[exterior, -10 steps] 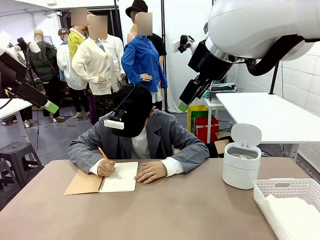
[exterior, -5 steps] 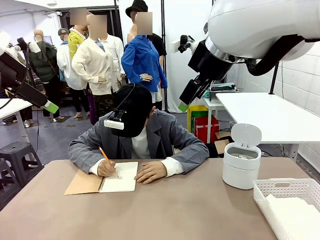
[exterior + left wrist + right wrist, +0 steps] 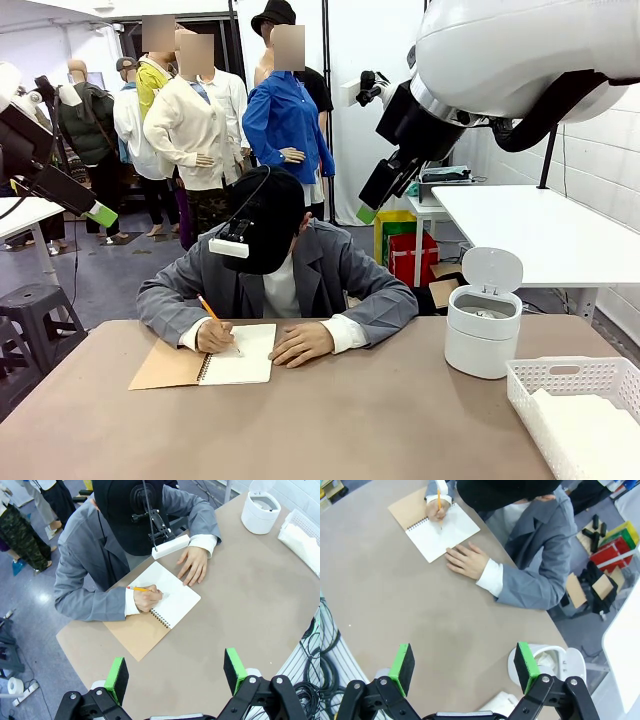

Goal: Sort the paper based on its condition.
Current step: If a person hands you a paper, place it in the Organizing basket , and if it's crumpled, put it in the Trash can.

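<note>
Front camera faces the person (image 3: 330, 275) across the table (image 3: 350, 420); wrist cameras overlook both (high up).

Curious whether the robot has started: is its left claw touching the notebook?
Apart. The left wrist view looks down past the open left gripper onto the notebook far below; in the front view it hangs high off the table.

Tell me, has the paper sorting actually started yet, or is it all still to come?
Done: nothing obvious, though white sheets lie in the basket. In hand: the person's hand writes with a pencil in the notebook; the left end effector and right end effector hang open above the table. Left: all sorting, likely between basket and open bin.
</note>
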{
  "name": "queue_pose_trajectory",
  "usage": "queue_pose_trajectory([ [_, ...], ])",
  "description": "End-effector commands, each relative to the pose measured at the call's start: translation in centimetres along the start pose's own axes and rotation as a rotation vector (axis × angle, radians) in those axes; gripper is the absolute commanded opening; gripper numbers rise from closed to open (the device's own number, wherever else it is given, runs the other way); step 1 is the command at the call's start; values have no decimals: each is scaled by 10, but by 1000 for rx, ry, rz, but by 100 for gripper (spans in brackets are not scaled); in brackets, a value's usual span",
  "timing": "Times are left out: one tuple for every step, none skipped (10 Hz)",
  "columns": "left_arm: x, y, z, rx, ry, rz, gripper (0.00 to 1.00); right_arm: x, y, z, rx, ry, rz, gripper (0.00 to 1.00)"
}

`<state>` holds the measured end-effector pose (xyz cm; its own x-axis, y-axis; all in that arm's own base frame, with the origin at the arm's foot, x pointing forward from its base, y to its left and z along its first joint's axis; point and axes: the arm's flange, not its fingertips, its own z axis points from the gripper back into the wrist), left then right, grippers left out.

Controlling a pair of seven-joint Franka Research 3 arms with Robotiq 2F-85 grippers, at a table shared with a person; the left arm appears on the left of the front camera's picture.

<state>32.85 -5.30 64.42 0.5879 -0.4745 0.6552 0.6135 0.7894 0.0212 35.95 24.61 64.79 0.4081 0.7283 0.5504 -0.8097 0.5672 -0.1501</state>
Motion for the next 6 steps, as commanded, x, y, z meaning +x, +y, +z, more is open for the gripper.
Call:
queue_pose_trajectory([
  [-1,0,0,1,0,-3,100,-1,0,0,1,7,8,100],
  [-1,0,0,1,0,-3,100,-1,0,0,1,7,8,100],
  [-1,0,0,1,0,-3,100,-1,0,0,1,7,8,100],
  [-1,0,0,1,0,-3,100,-1,0,0,1,7,8,100],
  [-1,0,0,1,0,-3,100,-1,0,0,1,7,8,100],
  [-1,0,0,1,0,-3,100,-1,0,0,1,7,8,100],
])
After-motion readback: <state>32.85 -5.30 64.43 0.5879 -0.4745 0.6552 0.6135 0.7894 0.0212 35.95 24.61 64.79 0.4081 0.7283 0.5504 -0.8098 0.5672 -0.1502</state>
